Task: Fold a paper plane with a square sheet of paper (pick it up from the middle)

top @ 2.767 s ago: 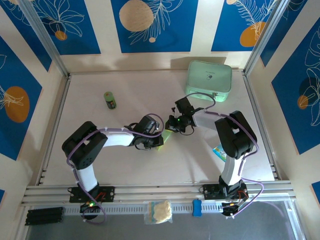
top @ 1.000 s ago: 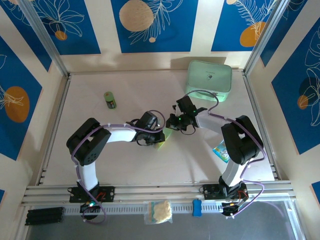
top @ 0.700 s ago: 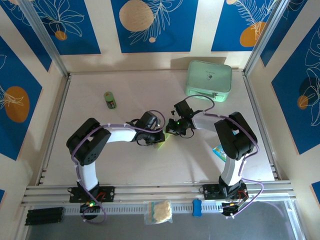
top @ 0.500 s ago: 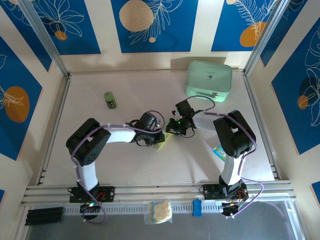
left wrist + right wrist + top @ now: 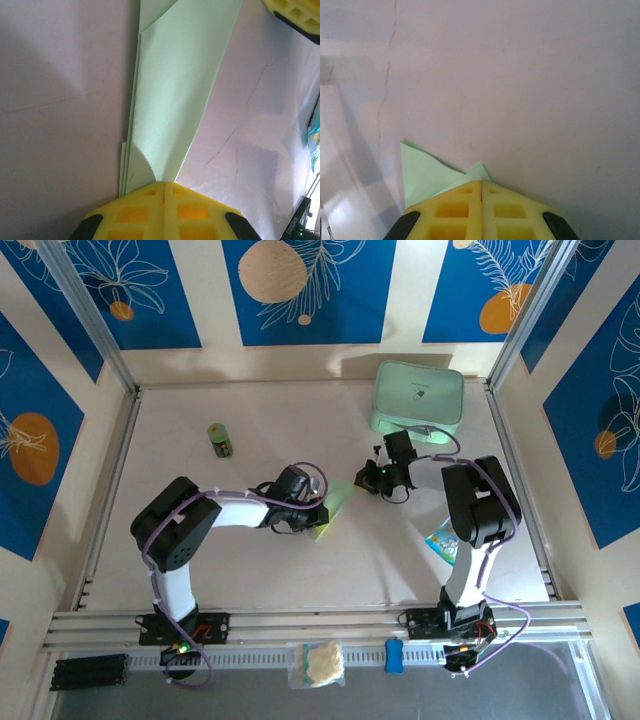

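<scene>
Creasing step, by the look: narrow pale green folded paper dart (image 5: 337,505) lay mid-bench (image 5: 250,570) between both arms. L hand (image 5: 164,186) fully closed, pinching one end. R hand (image 5: 481,184) closed too, tips at a paper corner, grip unclear. Next prob. needs pressing the crease flat w/o sliding.

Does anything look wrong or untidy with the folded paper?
Slightly. Near the left gripper, the paper plane has layer edges lying staggered on one side, not flush, so the folds look a little misaligned.
</scene>
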